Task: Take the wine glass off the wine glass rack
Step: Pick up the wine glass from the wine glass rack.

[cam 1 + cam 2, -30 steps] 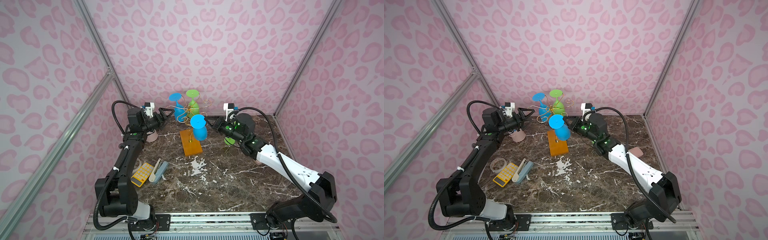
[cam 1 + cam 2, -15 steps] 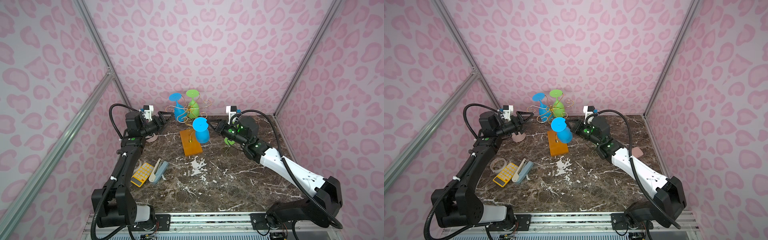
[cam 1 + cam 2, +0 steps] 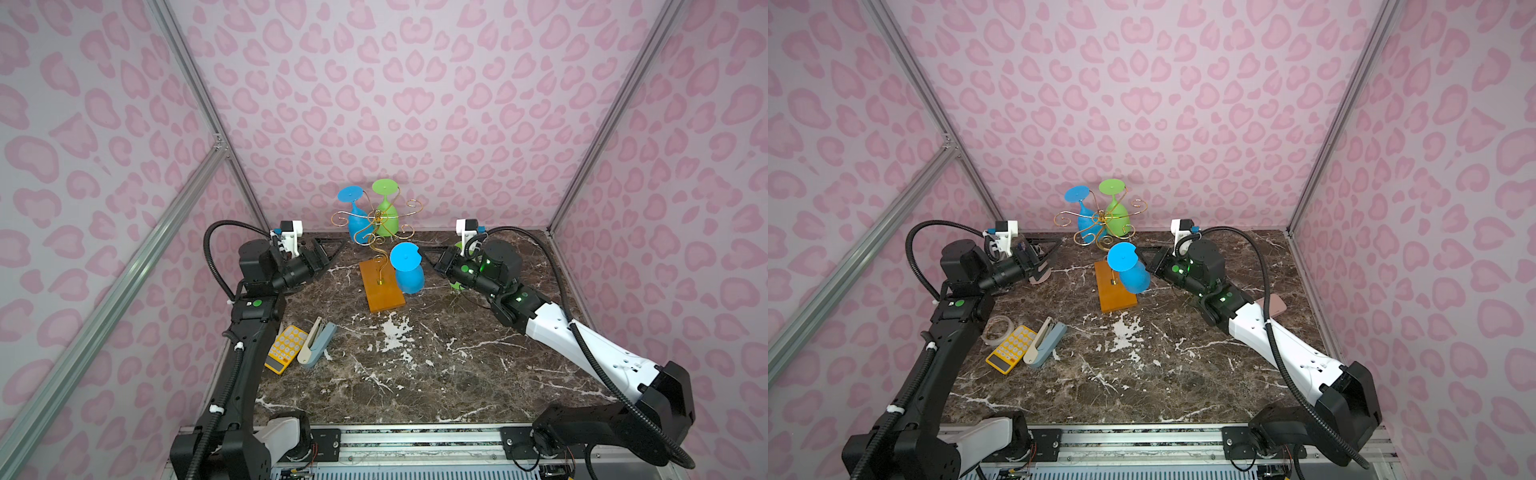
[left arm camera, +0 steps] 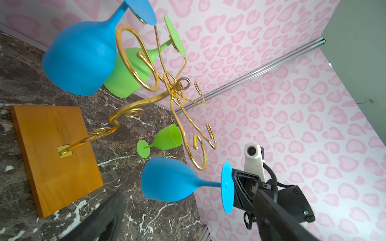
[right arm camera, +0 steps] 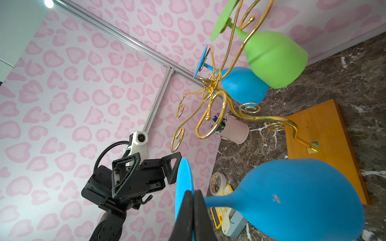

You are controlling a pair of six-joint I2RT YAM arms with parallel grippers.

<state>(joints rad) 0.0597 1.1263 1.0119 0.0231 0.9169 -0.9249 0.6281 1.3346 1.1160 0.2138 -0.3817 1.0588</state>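
Drawn lower than before, the blue wine glass (image 3: 408,272) hangs foot-up beside the base of the wine glass rack (image 3: 380,291), clear of its arms, foot rim pinched by the closed right gripper (image 5: 193,193), presumably to slide the foot free; the left gripper (image 3: 329,251) stands open, empty.

No legible text or markings
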